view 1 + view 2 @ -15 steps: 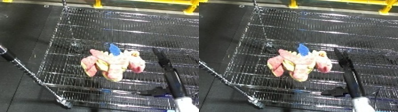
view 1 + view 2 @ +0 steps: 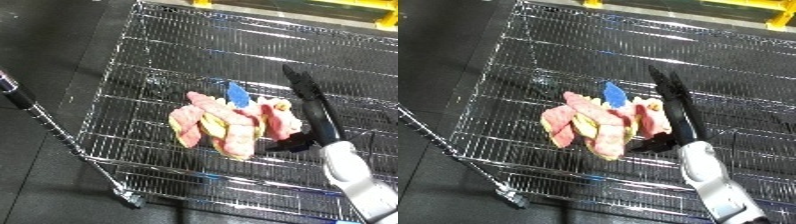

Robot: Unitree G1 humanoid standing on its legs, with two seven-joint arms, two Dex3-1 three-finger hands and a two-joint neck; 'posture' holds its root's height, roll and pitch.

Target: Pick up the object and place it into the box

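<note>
Right at the near edge the white and silver right forearm [image 2: 355,175] has pushed in, its black right hand [image 2: 673,107] now lying straight-fingered along the right flank of the pink and yellow plush toy with the blue fin [image 2: 231,122] on the wire-mesh shelf [image 2: 178,60], thumb tucking under, so a grasp looks imminent.

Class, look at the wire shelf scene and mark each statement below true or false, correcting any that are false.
1. The plush toy lies on the wire shelf. True.
2. The right hand has its fingers straight. True.
3. The right hand has lifted the toy clear of the shelf. False: the toy rests on the wire, with the hand alongside it.
4. The toy is all green. False: it is pink and yellow with a blue part.
5. The left hand reaches for the toy. False: no left hand shows.
</note>
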